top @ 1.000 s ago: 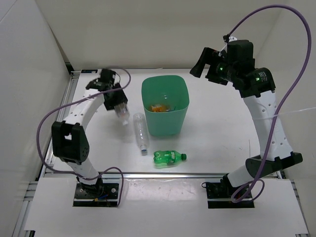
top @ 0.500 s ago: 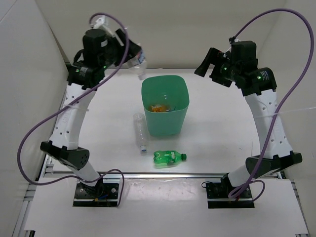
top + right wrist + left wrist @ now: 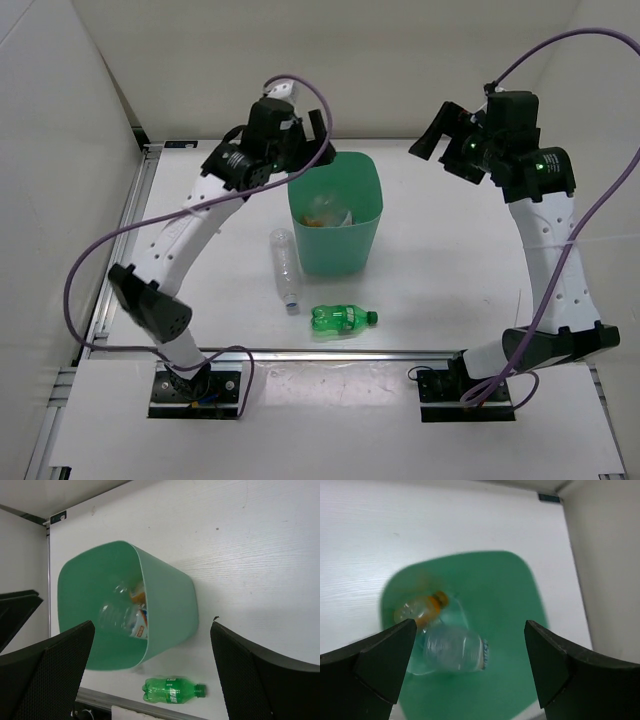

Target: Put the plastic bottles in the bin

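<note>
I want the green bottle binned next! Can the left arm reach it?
Probably yes: the green soda bottle lies uncovered on the table, and the left claw is open and empty.

The bin [image 3: 340, 255] is seen mid-bench [image 3: 450, 270], with the left tool [image 3: 306, 150] held over its 11 o'clock corner. Orange and clear shapes [image 3: 322, 212], possibly bottles, are glimpsed inside. A clear bottle [image 3: 285, 268] is laid at 8 o'clock, a green bottle [image 3: 343, 319] at 6 o'clock.

White table [image 3: 450, 260]; plain white walls [image 3: 60, 120] on three sides; even light.
</note>
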You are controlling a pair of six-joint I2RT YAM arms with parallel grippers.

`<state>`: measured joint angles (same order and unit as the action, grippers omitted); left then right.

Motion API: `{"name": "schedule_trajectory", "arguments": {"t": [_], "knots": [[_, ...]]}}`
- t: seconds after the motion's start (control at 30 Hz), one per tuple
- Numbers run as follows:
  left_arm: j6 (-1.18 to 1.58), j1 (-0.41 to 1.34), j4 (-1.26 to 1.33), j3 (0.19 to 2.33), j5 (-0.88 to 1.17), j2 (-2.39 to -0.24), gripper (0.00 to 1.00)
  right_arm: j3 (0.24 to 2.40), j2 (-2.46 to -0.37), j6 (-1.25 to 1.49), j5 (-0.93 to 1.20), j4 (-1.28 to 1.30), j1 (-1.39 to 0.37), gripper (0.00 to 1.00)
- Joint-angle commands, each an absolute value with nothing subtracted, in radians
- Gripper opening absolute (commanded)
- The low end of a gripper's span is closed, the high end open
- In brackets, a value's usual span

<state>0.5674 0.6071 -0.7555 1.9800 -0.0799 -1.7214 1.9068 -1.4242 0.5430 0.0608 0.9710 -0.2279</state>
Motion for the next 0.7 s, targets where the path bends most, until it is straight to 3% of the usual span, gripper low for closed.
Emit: {"name": "schedule_trajectory", "arguments": {"t": [0.0,0.07,0.2,0.47,0.67], "knots": [[0.555,0.586,-0.756,1.787,-0.340,-1.487,1.00,1.884,-1.397,0.543,0.072,0.963,-0.221,1.00],[0.597,0.569,-0.756,1.671,-0.391,-1.407,1.00,1.884,-1.397,0.552,0.083,0.963,-0.221,1.00],[0.636,0.412,-0.756,1.430,-0.125,-1.376,1.00,1.875,-1.419,0.561,0.104,0.954,-0.221,1.00],[0.655,0.276,-0.528,0.990,0.139,-1.330,1.00,1.894,-1.430,0.561,0.114,0.954,-0.221,1.00],[0.574,0.239,-0.382,0.894,0.327,-1.407,1.00,1.876,-1.410,0.542,0.123,0.954,-0.221,1.00]]}}
